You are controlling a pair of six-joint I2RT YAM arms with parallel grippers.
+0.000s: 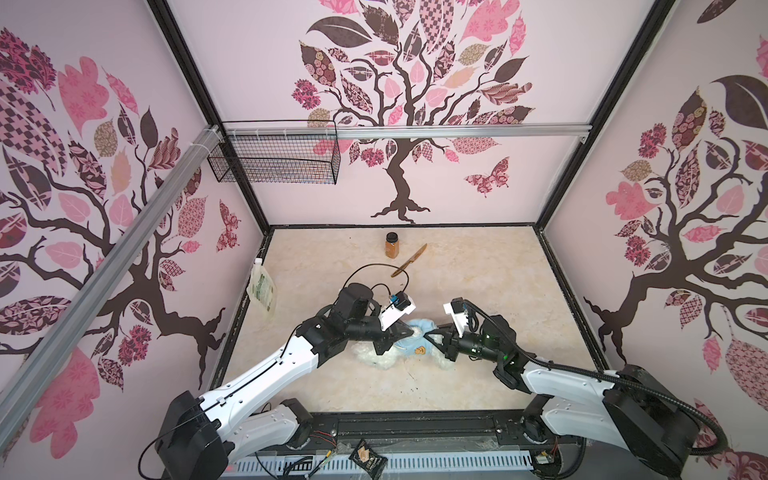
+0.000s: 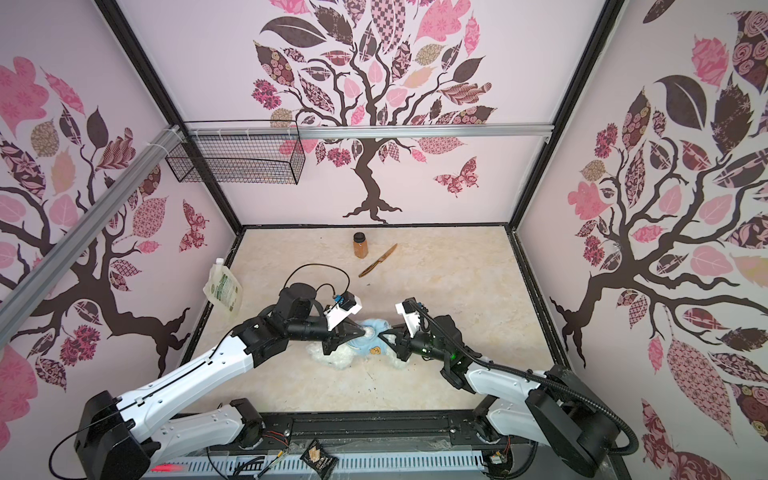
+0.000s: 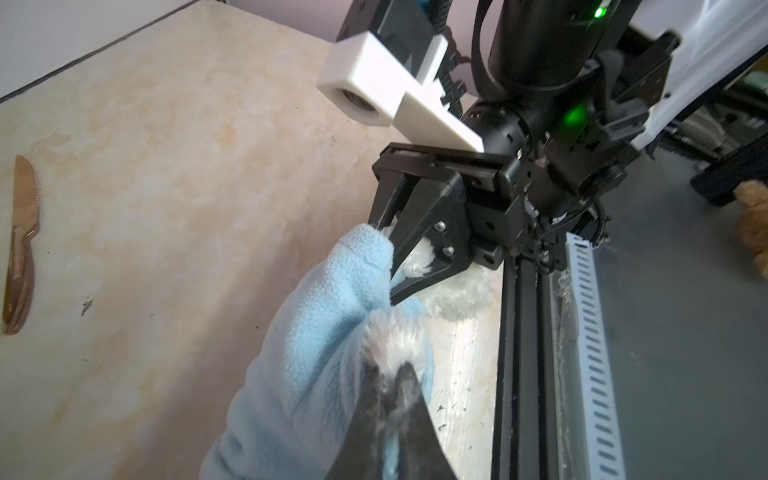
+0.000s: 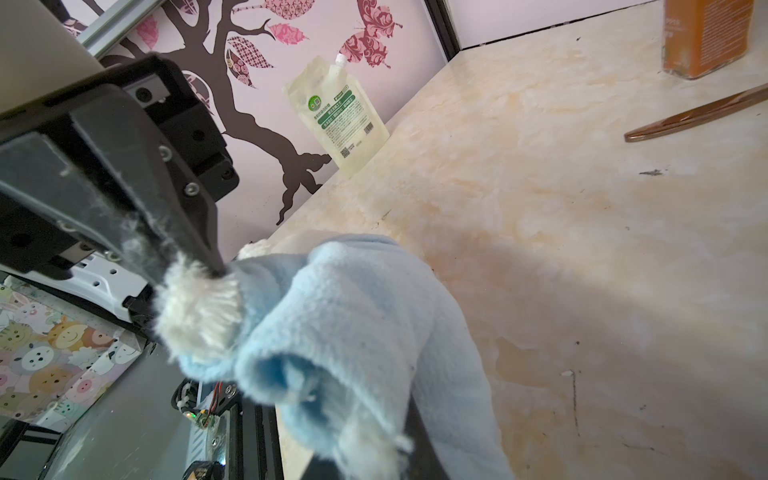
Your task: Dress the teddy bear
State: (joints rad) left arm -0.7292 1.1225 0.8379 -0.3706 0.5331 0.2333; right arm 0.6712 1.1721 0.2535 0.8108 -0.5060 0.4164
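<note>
Now, the teddy bear (image 1: 376, 358) lies near the front middle of the tabletop (image 1: 478, 291), partly in its light blue shirt (image 1: 415, 347). The left gripper (image 1: 409, 331) has its fingers nipped together on white paw fur poking from a sleeve, and the right gripper (image 1: 430, 332) has its fingers pinching the cuff beside it. We fear a hard pull would slip the pinch of fur free, or drag the paw back inside. Farther back, the jar (image 1: 392, 245) holds something orange-brown, the spouted pouch (image 1: 262, 286) by the wall looks pale-filled, and the wire basket (image 1: 274, 162) shows nothing we can make out.
</note>
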